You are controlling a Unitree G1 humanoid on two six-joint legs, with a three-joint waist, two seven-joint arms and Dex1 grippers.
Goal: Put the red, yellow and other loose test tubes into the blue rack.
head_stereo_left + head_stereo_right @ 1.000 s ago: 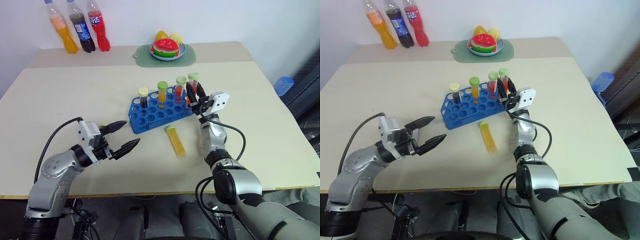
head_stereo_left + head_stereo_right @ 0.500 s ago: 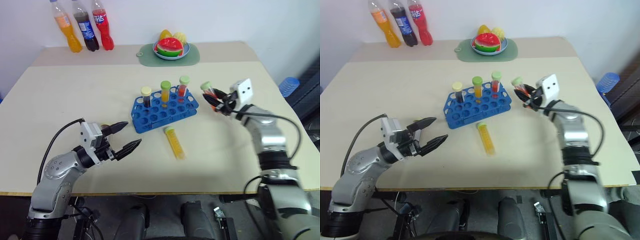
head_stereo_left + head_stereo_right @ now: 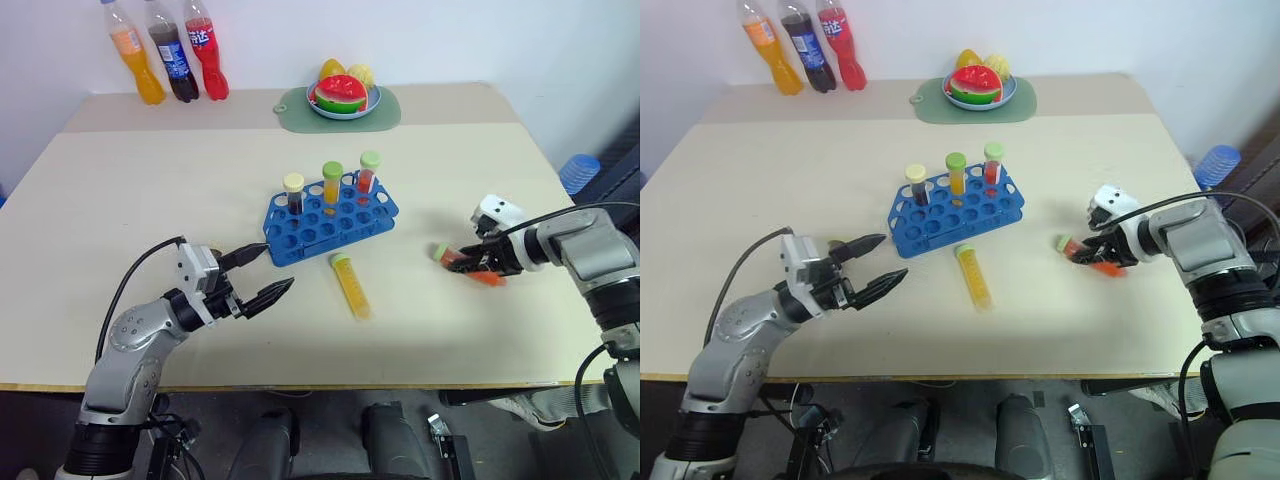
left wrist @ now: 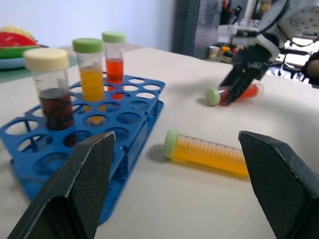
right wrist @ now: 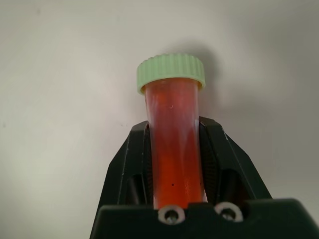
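The right gripper [image 3: 470,262] clamps a red tube [image 5: 173,144] lying level at the table [image 3: 150,190], right of the rack [image 3: 330,222], its green cap toward the rack. A yellow tube [image 3: 352,287] lies before the rack, cap toward it. The left gripper [image 3: 260,275] is spread, empty.

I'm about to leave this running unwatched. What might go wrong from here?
1. The right claw grips the red tube low over the table, far from the blue rack; it may end up loose again.
2. The yellow tube lies on its side and might roll.
3. The open left claw sits near the rack and may nudge it.
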